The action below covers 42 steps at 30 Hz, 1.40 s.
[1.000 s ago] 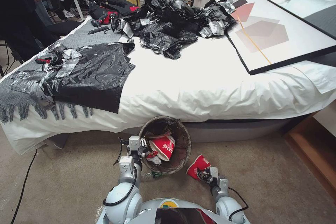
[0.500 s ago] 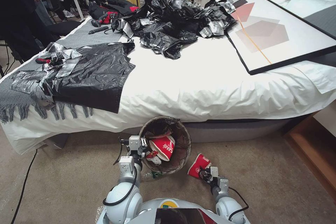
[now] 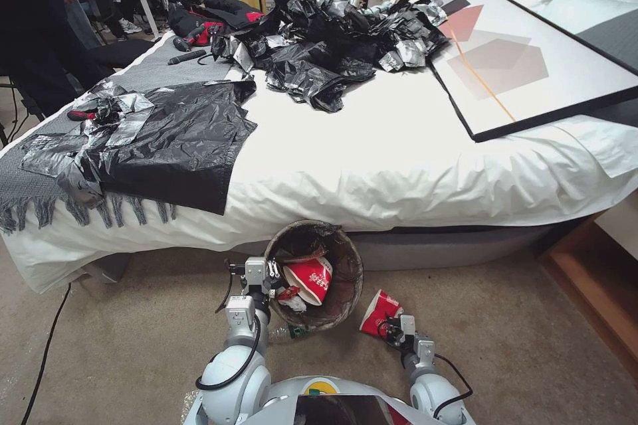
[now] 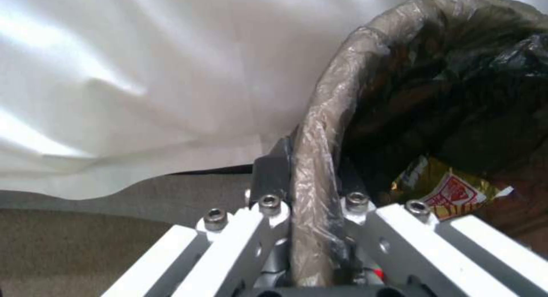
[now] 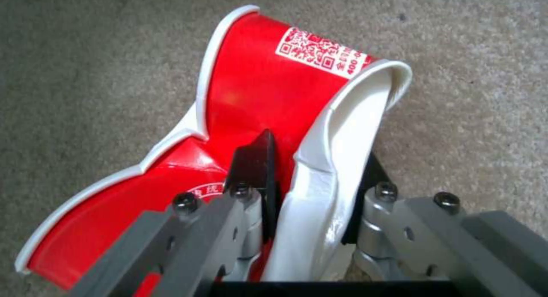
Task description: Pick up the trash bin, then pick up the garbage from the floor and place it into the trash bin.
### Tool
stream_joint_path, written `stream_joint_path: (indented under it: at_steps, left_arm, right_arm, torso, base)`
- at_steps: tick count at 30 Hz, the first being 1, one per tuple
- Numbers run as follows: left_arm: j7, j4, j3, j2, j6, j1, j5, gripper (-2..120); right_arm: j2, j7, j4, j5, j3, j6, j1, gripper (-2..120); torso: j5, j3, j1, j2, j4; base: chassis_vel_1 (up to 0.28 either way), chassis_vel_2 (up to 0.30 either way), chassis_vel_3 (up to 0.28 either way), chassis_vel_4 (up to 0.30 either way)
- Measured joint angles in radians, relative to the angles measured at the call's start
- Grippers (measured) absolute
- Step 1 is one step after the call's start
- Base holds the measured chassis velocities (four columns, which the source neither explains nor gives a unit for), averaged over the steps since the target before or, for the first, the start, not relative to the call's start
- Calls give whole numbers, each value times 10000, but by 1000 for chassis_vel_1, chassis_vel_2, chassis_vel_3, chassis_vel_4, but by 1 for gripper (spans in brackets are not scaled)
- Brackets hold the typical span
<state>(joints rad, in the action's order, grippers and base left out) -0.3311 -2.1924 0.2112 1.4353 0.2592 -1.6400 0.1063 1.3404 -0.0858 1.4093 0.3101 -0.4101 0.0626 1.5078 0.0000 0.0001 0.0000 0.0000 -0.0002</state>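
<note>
On the robot's left side, the left gripper [image 3: 266, 273] sits at the near-left rim of the trash bin [image 3: 345, 259], which stands tilted toward the robot on the carpeted floor [image 3: 133, 345] just in front of the bed [image 3: 399, 166]. Its jaws are closed narrow over the bag-covered rim [image 4: 320, 160], one finger inside the bin and one outside, so the lip is pinched between them; that grip seems meant to keep the bin's mouth tipped open toward the other arm. Inside the bin lie a red paper cup [image 3: 309, 279], some white tissue [image 3: 292, 303] and a yellow wrapper [image 4: 445, 190]. Just beside the bin's near wall a clear bottle [image 3: 287, 333] with a green label lies on the carpet, not yet collected. Further right, the right gripper [image 3: 389, 331] holds a second, crushed red-and-white cup [image 3: 379, 311] close to the bin's right side and low over the floor; whether the cup touches the carpet cannot be told. The wrist view shows the jaws nearly closed on the cup's flattened wall [image 5: 308, 160], both dark fingers outside the cup at its base end, a hold that looks firm enough to carry it. By my reading, this cup is gripped and awaits the drop into the bin.
</note>
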Motion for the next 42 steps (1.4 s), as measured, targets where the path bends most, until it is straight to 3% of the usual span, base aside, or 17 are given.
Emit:
stream_joint_path:
  at_steps: [13,19,33,42]
  left_arm:
    - [2,-1,-41,-22,0,-5,-7,3]
    - [4,9,-49,-25,0,14,-8,3]
    - [-1,75,-11,-29,41,36,16,3]
    - [-16,75,-15,-24,79,46,26,3]
  right_arm:
    - [7,-81,284,-268,-105,-312,223,18]
    - [45,-503,1014,-783,-279,-800,592,5]
    - [-12,-651,4646,-2497,-1232,-2782,2550,3]
    - [27,18,6478,-2223,-1590,-4193,3338,3]
  torso:
    - [5,0,0,-1,4]
    - [3,0,0,-1,1]
    - [-1,-1,0,-1,0]
    - [-1,-1,0,-1,2]
  base:
    - [0,0,0,0]
    - [0,0,0,0]
    - [0,0,0,0]
    - [0,0,0,0]
